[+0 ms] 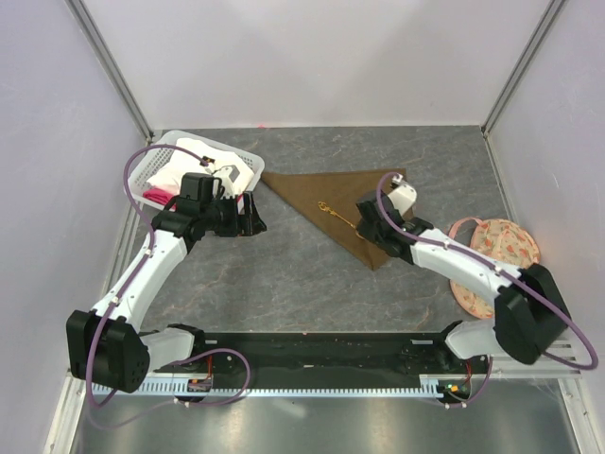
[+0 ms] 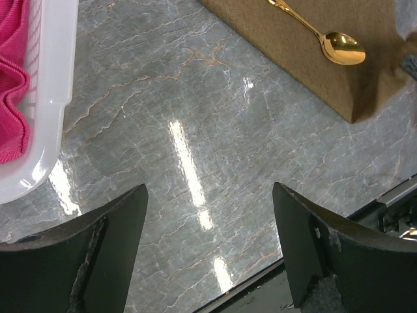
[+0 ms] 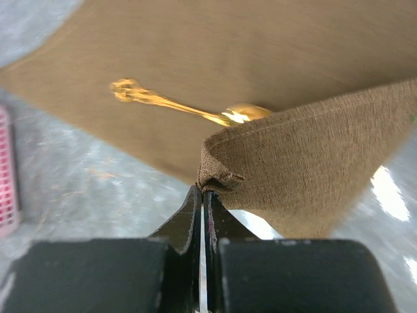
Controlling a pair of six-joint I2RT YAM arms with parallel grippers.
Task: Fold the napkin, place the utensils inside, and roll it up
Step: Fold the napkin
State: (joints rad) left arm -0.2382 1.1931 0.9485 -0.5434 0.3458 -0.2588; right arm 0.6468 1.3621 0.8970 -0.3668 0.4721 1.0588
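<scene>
Right gripper point(image 3: 203, 193) is clenched on a raised corner of the olive-brown napkin point(image 3: 273, 59), which lies folded as a triangle on the grey surface point(image 1: 284, 274). The gold spoon point(image 3: 171, 103) rests on the napkin just beyond this corner; its bowl seems partly hidden by the fold. Left gripper point(image 2: 208, 195) hangs released above the surface, between the white basket point(image 2: 55, 78) and the napkin's edge.

You have no text, label, brand, number or sign to read in any of the three views.
</scene>
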